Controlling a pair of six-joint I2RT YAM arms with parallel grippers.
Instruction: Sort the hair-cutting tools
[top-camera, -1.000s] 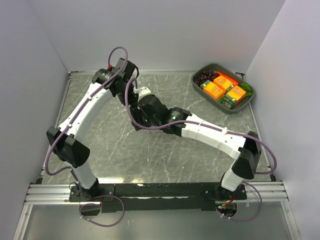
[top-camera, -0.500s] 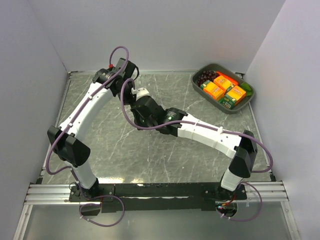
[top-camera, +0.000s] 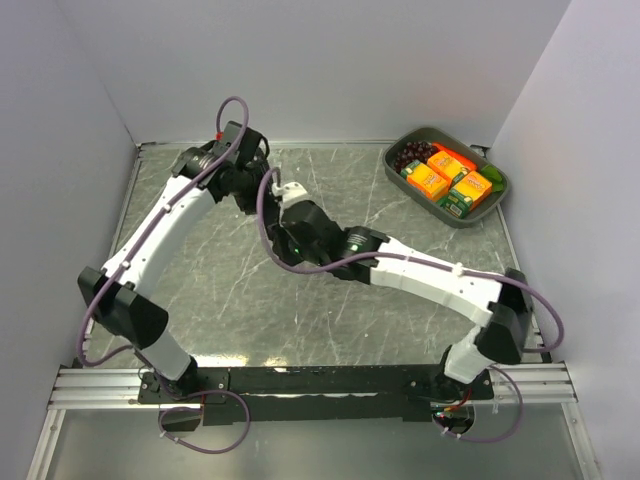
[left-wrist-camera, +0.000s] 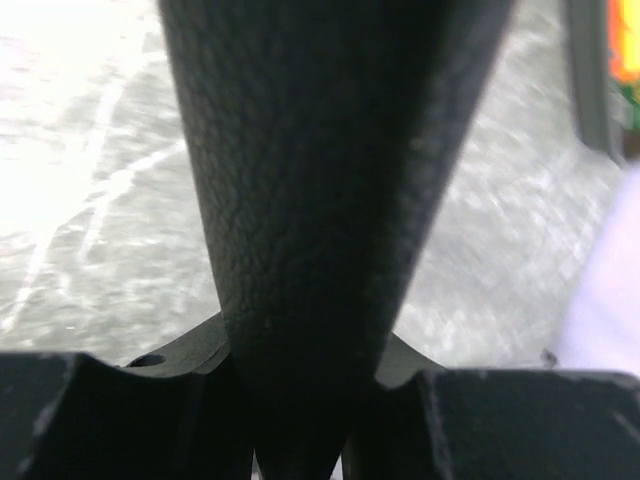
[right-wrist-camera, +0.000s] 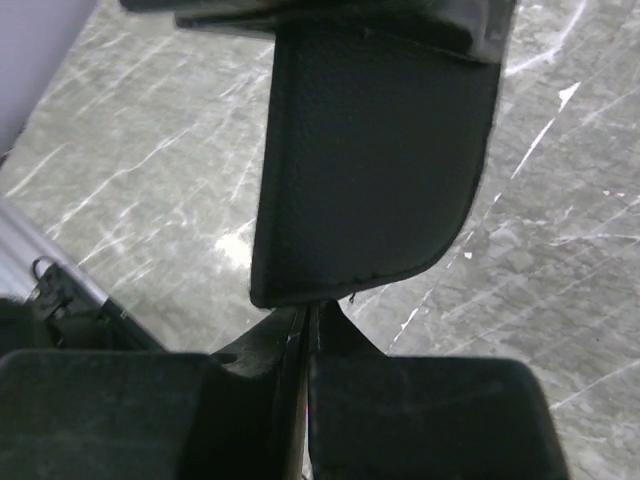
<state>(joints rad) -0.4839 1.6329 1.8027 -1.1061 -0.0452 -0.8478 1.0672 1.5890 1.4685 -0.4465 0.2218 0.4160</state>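
A flat black zip case (left-wrist-camera: 320, 150) fills the middle of the left wrist view, and my left gripper (left-wrist-camera: 300, 350) is shut on it. In the right wrist view the same case (right-wrist-camera: 370, 160) hangs above the table from the left gripper (right-wrist-camera: 330, 15) at the top edge. My right gripper (right-wrist-camera: 308, 310) is shut, its tips meeting right at the case's lower edge; whether they pinch it does not show. From above, both grippers meet near the middle of the table, the left (top-camera: 255, 183) just behind the right (top-camera: 284, 194). The hair-cutting tools are out of view.
A grey tray (top-camera: 500, 190) with orange boxes, green packs and dark grapes stands at the back right corner. Lilac walls close the table (top-camera: 200, 290) on three sides. A metal rail (top-camera: 320, 385) with both arm bases runs along the near edge.
My right gripper has gone from partly open to shut at the case's lower edge. The left arm's elbow has dropped toward the near left while its gripper keeps hold of the case.
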